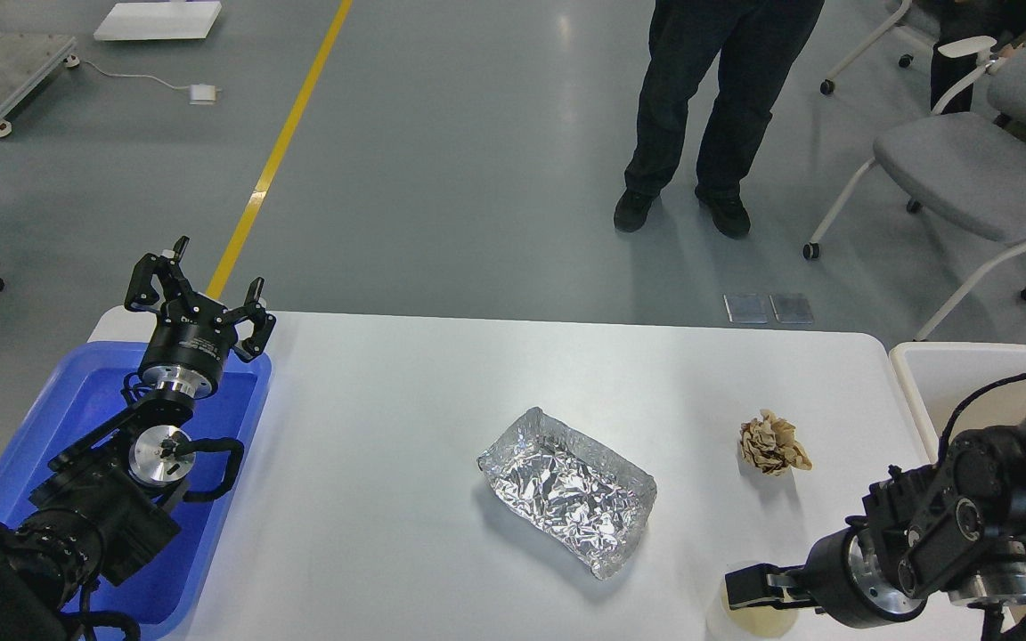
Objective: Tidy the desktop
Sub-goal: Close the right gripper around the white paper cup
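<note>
Presently, the desktop (370, 445) fills the lower middle of your head view — a white tabletop with rounded corners, its far edge toward the grey floor. Near its centre lies a crumpled aluminium-foil tray (566, 488), open side up, set at an angle. To its right, well apart from it, sits a crumpled ball of brown paper (773, 443).

Your left gripper (201, 298) is raised over the far corner of the blue plastic tray (77, 401) at the desktop's left end; its two fingers stand spread wide with nothing between them. Your right gripper (749, 589) is low at the near right edge of the desktop, pointing almost straight down, over a pale round object (749, 619) that is only partly visible — you cannot tell from this view whether the fingers are parted or closed, nor whether they grip that object.

A cream-white bin (967, 374) stands just beside the desktop's right end. Beyond the table, a person in dark trousers (718, 98) stands on the floor, a yellow floor line (277, 151) runs to the left, and grey chairs (967, 169) stand at the upper right.
</note>
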